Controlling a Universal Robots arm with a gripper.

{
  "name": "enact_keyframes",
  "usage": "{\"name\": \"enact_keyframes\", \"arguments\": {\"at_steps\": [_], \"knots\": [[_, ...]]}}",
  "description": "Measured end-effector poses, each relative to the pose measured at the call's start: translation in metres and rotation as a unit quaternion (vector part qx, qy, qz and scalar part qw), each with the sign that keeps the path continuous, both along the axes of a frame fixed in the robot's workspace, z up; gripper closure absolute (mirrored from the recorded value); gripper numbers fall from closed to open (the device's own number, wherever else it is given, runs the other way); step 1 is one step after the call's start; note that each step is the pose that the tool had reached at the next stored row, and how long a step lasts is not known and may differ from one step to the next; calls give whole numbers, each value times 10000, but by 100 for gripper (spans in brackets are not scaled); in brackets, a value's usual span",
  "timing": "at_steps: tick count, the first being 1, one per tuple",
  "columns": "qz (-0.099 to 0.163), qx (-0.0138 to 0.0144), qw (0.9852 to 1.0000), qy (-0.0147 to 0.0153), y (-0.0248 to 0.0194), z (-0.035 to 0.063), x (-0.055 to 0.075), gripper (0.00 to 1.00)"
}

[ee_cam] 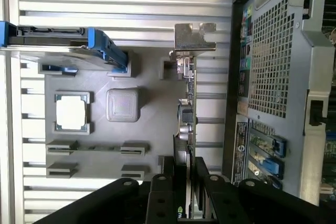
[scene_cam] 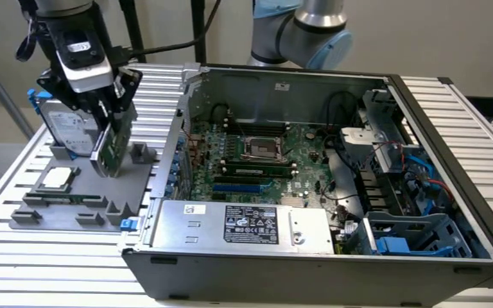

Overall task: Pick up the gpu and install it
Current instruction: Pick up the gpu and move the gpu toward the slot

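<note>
Beside case (scene_cam: 315, 273), gpu (scene_cam: 112, 149) apparently above tray (scene_cam: 113, 189)

One gpu (scene_cam: 111, 153), one hard drive (scene_cam: 62, 125), one processor chip (scene_cam: 59, 178) — and one open computer case (scene_cam: 315, 277).

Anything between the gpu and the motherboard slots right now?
The case's side wall stands between the gpu, clamped in the gripper at the grey tray, and the motherboard. The case top is open; nothing visible covers the slots.

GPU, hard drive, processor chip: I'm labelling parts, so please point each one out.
gpu (scene_cam: 113, 151): exterior view, green board face.
hard drive (scene_cam: 62, 128): exterior view, silver labelled face.
processor chip (ee_cam: 71, 113): wrist view, middle of its silver top.
</note>
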State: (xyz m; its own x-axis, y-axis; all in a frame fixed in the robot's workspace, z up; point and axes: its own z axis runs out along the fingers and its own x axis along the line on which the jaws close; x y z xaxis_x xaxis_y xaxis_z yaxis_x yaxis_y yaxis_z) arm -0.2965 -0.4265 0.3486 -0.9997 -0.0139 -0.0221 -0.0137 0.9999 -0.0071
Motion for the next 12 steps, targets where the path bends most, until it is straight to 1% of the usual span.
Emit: {"name": "enact_keyframes", "arguments": {"at_steps": [6,12], "knots": [[0,0,10000,26,-3,269,185,73],[0,0,10000,58,-10,545,440,73]]}}
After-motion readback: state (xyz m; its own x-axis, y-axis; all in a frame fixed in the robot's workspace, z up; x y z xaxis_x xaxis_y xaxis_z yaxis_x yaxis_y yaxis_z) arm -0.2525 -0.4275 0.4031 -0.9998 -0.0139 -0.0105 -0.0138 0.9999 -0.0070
